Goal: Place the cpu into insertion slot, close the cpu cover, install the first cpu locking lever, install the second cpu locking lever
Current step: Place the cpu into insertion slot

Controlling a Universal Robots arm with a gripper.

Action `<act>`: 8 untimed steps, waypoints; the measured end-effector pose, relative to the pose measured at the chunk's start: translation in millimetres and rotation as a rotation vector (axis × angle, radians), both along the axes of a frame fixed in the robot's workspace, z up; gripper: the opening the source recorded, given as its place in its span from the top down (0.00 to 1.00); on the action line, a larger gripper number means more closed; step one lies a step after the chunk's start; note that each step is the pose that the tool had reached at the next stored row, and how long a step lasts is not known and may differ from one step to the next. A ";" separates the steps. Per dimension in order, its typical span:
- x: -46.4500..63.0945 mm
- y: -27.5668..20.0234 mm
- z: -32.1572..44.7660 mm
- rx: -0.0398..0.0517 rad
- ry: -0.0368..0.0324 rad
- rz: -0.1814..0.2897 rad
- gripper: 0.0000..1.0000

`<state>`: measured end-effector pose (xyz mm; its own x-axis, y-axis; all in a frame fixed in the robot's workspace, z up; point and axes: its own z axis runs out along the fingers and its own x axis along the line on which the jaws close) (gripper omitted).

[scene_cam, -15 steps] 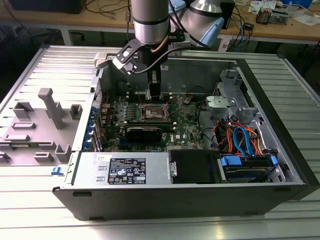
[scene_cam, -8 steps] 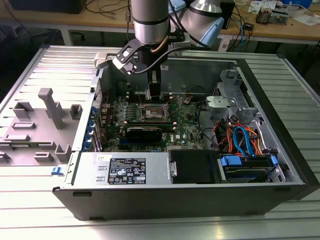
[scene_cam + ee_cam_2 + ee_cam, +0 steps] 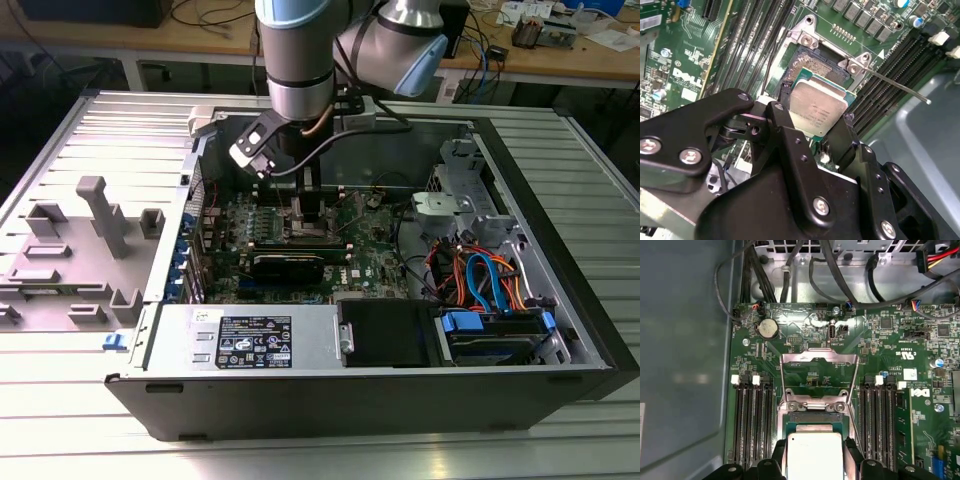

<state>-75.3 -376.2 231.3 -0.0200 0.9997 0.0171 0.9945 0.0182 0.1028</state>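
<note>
In the exterior view, the arm hung down into the case, left of the cables. The jaws pinched the cpu by two opposite edges, over the slot; whether it touched was unclear. The cover stood flipped open just beyond. A lever stuck out free beside it, and memory slots crowded both sides.
</note>
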 end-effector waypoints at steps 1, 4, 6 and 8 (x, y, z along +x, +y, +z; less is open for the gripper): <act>0.0 0.0 -1.8 0.0000 -0.0001 0.000 0.46; -0.1 0.0 -3.9 -0.0003 -0.0005 0.000 0.46; 0.0 0.0 -4.1 -0.0002 -0.0006 0.000 0.46; 0.0 0.0 -4.1 -0.0001 -0.0006 0.000 0.46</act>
